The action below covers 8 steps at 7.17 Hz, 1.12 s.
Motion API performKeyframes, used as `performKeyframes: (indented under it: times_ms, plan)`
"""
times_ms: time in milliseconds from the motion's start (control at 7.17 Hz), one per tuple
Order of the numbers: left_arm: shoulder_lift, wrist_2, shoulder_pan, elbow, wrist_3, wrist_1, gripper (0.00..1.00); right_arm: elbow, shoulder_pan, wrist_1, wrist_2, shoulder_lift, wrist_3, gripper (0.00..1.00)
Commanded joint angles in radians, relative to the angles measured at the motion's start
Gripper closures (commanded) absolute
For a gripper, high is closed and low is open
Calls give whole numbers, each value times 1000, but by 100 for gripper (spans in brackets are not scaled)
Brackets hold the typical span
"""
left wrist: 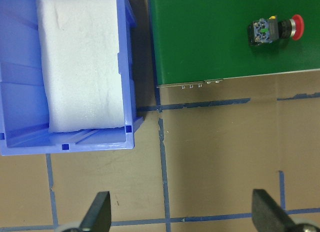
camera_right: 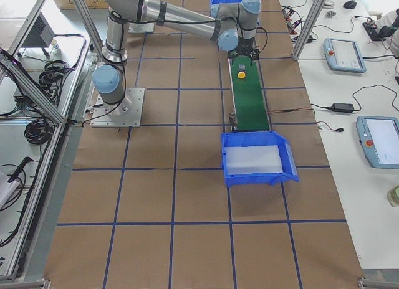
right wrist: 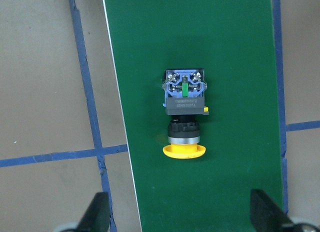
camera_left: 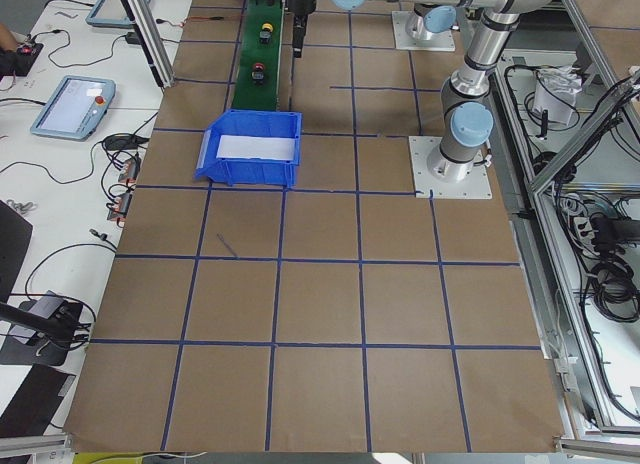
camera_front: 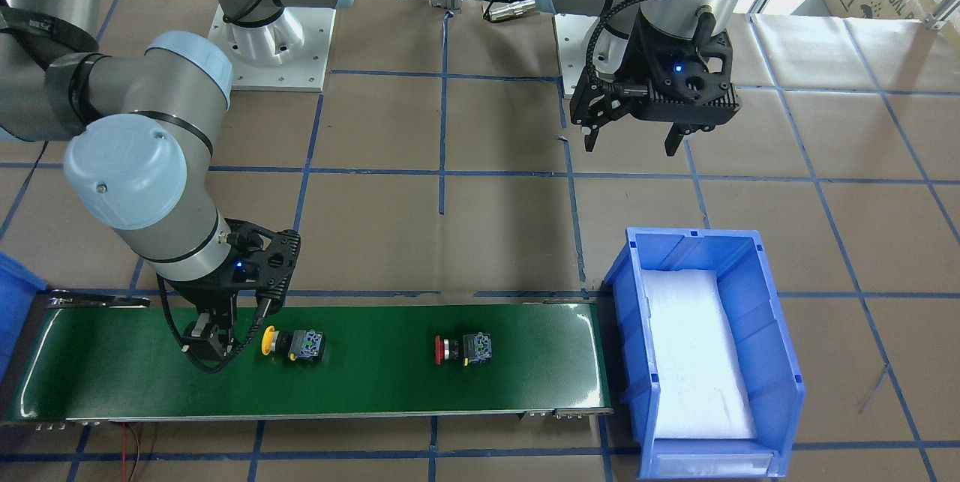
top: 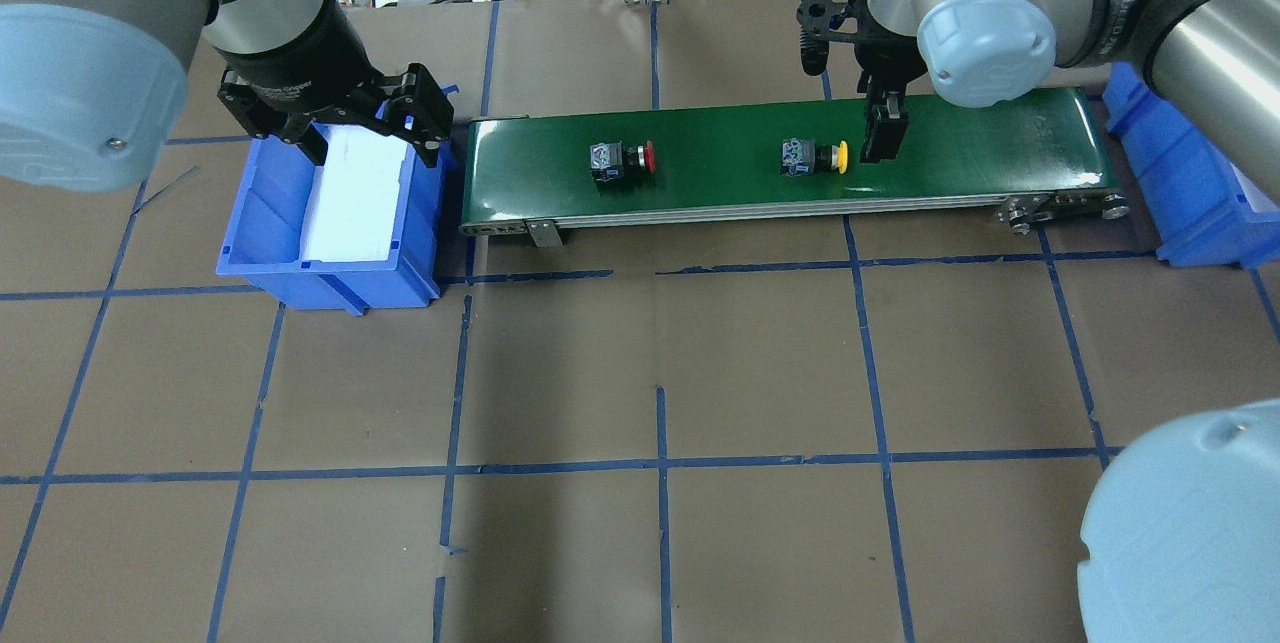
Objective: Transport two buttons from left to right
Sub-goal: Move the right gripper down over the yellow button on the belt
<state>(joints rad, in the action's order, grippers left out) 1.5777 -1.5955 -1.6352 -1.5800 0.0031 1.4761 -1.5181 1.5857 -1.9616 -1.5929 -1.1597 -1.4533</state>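
Both buttons, yellow (top: 815, 157) and red (top: 622, 159), lie on the belt (top: 720, 185), neither in the right bin (top: 1190, 193). Right gripper (top: 884, 133) hovers near yellow, jaws spread. Left gripper (camera_front: 631, 143) is spread and empty.

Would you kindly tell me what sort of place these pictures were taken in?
Most likely a robotics lab or test cell. The paper-covered table is gridded with blue tape, a small green conveyor belt sits on it, and teach pendants lie on the side bench.
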Motion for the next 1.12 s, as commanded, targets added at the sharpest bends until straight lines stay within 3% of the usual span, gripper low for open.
performKeyframes:
  times_ms: [0, 139, 976]
  plan:
    - [-1, 0, 0, 0, 0, 1, 0, 1, 2, -45, 1, 64, -33, 2]
    - [-1, -1, 0, 1, 3, 1, 0, 9, 2, -95, 2, 80, -24, 3]
    - [-1, 0, -2, 2, 5, 0, 0, 1, 4, -103, 22, 117, -41, 6]
